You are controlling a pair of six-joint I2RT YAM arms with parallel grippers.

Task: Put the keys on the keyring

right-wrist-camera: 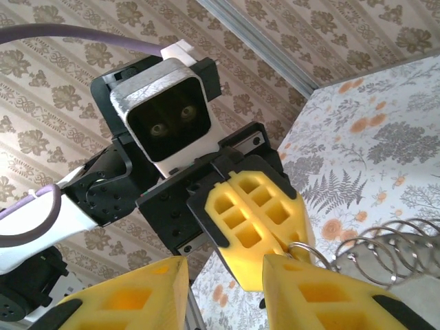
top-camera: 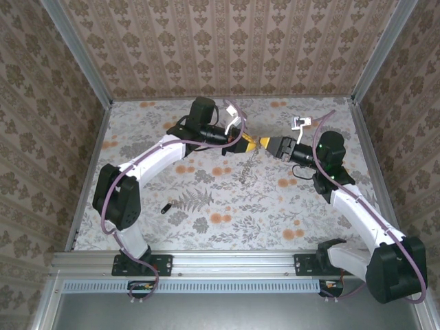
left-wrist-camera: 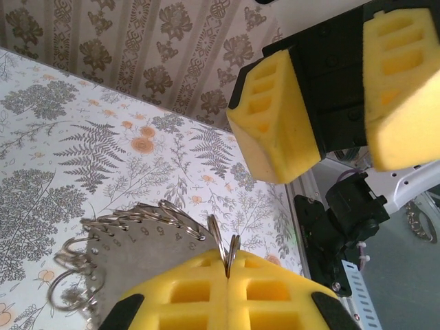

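A robot lab booth: wallpapered panels [top-camera: 227,48], aluminium frame [top-camera: 234,262], floral tabletop [top-camera: 227,227].

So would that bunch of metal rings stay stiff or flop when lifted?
The keyring has wire loops that look rigid, so each probably keeps its shape. They hang loosely stacked, so the bunch likely swings and jangles. Thin metal pinched in the left claw between foam pads might pivot.

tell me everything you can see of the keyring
The keyring looks like thin silvery metal loops fanned along the curved edge of a flat grey plate stamped with digits. It is held off the table, one loop pinched between the shut yellow jaws of the left gripper.
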